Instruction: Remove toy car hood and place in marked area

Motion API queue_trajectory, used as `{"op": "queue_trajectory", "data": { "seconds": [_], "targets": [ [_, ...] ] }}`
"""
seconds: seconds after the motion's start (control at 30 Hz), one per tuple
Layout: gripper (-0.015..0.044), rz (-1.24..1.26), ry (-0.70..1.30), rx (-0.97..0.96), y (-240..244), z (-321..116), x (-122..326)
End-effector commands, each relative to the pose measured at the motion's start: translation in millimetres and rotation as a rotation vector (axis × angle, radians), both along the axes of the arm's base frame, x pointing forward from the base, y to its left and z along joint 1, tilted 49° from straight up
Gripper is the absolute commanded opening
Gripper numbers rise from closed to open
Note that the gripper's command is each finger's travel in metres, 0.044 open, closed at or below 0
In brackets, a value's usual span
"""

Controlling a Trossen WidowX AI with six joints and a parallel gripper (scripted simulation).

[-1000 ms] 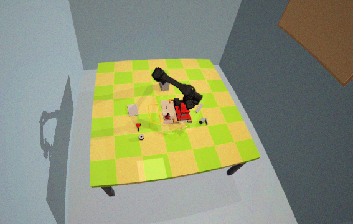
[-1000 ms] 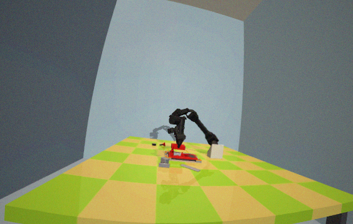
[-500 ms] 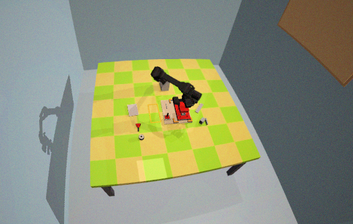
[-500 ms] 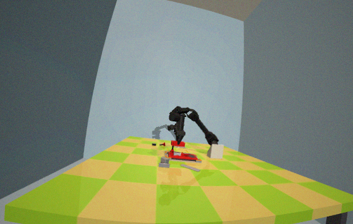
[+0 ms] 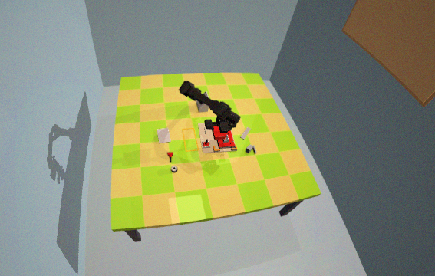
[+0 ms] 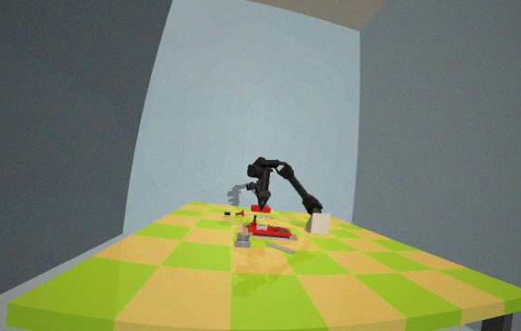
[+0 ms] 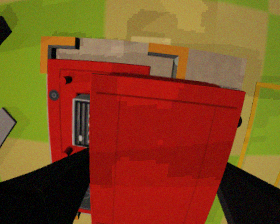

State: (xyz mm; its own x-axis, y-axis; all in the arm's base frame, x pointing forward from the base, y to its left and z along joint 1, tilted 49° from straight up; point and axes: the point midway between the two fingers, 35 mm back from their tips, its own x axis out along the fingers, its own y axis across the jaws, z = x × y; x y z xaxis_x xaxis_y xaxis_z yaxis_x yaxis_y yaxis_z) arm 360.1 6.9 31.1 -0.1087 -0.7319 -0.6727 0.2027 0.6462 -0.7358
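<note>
Covering the whole counter [image 5: 156,215] is a checkerboard of green and tan squares, with one paler green square near the front edge. Dark legs show under the front corners. Grey-blue walls close in the room, a brown panel [image 5: 409,42] hangs at an angle in the upper right of the top view, and the arm's shadow falls on the left wall.

The arm reaches from its pale base block [image 6: 318,223], near the far edge, toward the middle of the counter. Its hand [image 6: 263,205] is pinching the red hood [image 7: 160,156] by its two side edges, fingers pressed against it. In the exterior view the hood [image 6: 260,209] hangs level in the air above the toy car [image 6: 269,231]. The wrist view shows it covering most of the car's red body [image 7: 67,123].

The marked area [image 5: 190,139], an orange outline, lies on the counter just left of the car. Farther left lies a grey plate [image 5: 163,135]. Toward the front edge sit a small red part [image 5: 169,155] and a dark wheel [image 5: 173,169]. Right of the car lie a grey strip [image 5: 245,133] and a dark grey piece [image 5: 250,149].
</note>
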Motion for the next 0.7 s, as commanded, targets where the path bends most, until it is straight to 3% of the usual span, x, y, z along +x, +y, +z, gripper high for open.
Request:
{"op": "queue_trajectory", "data": {
  "seconds": [0.0,0.67],
  "targets": [
    [0.0000,0.004,0.010,-0.005,-11,13,-5],
    [0.0000,0.003,0.010,-0.006,-49,63,-25]
  ]
}}
